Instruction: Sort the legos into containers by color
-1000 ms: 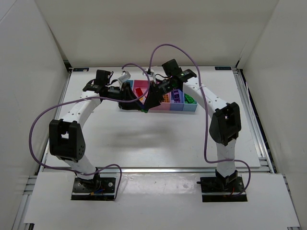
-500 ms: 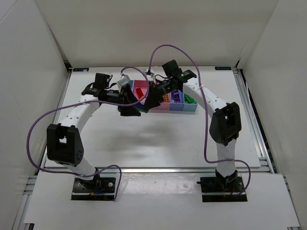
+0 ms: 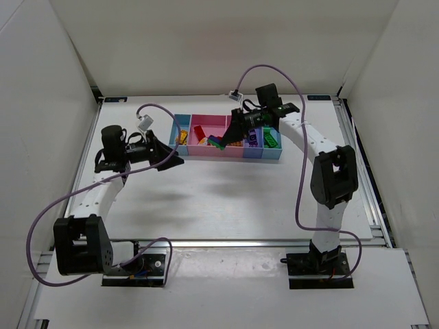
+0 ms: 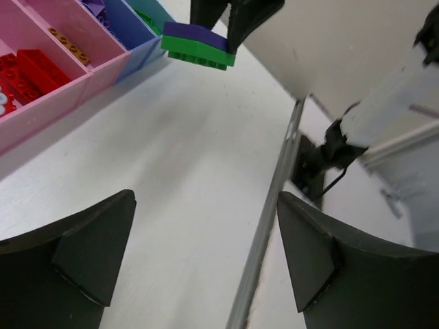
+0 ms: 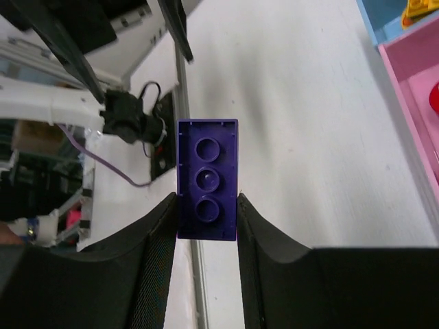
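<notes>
Your right fingers (image 5: 156, 240) clamp a purple-on-green brick pair (image 4: 199, 48); your left fingers (image 4: 89, 247) gape empty. Release it joined and one colour lands misplaced.

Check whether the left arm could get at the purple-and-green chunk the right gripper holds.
Probably yes. The left gripper is open and empty, facing the chunk across the table with nothing between them. The right gripper clamps only one end.
</notes>
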`<state>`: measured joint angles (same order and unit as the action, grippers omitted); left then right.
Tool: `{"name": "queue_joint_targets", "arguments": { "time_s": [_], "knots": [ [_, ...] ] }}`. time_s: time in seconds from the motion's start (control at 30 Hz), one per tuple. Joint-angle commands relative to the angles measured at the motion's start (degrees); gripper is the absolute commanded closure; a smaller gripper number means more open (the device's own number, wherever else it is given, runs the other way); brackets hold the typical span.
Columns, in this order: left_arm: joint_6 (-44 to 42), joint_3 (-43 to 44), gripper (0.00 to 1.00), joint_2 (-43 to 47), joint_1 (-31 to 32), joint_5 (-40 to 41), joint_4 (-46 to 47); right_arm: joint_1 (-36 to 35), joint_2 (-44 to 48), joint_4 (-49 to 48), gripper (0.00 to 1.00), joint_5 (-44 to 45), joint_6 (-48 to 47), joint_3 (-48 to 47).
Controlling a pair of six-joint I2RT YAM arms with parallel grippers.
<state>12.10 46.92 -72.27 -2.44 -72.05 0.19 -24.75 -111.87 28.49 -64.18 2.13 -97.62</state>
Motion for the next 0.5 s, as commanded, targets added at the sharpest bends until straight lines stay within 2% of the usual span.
{"name": "queue_joint_targets", "arguments": {
  "time_s": [0.0, 0.13, 0.17, 0.23, 0.27, 0.47],
  "knots": [
    [18.0, -3.5, 0.07, 1.6, 0.2, 3.5, 15.9, -1.1, 2.7, -11.9, 1.00, -2.7, 12.7, -0.8],
    [29.5, -6.6, 0.08, 1.4, 0.3, 5.4, 27.8, -1.1, 1.4, -25.2, 1.00, -2.8, 31.3, -0.2],
    [34.8, -6.9, 0.08, 0.0, 0.3, 5.7, 32.5, -1.3, 1.0, -31.2, 1.00, -1.6, 34.5, 0.2],
    [40.6, -7.7, 0.08, -1.3, 0.4, 7.6, 38.8, -1.3, 0.7, -35.5, 1.00, -0.1, 42.9, 1.2],
    [45.8, -8.3, 0.08, -2.3, 0.4, 8.1, 45.0, -1.5, 0.6, -36.4, 1.00, 1.7, 44.0, 0.9],
    [48.7, -3.2, 0.08, -5.4, 1.6, 13.2, 46.7, -3.9, 0.3, -34.5, 1.00, 5.4, 47.0, -1.4]
  ]
}}
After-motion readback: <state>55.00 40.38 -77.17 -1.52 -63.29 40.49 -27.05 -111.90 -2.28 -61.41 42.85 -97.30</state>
